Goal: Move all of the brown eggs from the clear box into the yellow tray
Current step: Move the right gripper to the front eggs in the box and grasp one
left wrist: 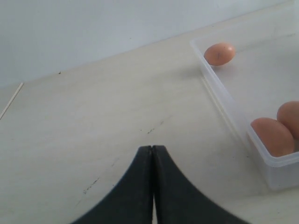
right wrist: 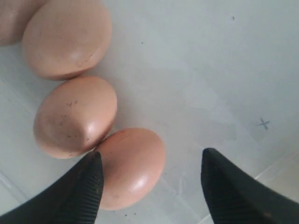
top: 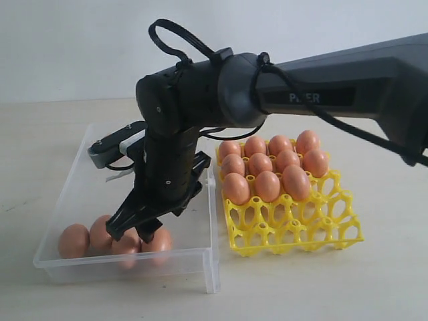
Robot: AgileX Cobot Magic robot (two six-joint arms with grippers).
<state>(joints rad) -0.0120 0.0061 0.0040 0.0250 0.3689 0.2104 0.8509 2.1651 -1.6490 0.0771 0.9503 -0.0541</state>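
Observation:
The clear box (top: 208, 221) lies on the left and holds several brown eggs (top: 73, 241) bunched at its near end. My right gripper (top: 140, 229) reaches across and down into the box among them. It is open (right wrist: 152, 152), and one brown egg (right wrist: 133, 168) lies between its fingers, close against one fingertip (right wrist: 91, 179), while the other fingertip stays apart from it. Two more eggs (right wrist: 74, 116) touch beside it. The yellow tray (top: 314, 231) on the right carries several eggs (top: 267, 185) in its back rows. My left gripper (left wrist: 153, 147) is shut over bare table, beside the box (left wrist: 219, 105).
One egg (left wrist: 219, 53) rests alone at the far corner of the box in the left wrist view. The tray's front cells (top: 294, 224) are open lattice. The right arm's black body (top: 200, 93) spans the scene above the box and tray. A pale wall stands behind.

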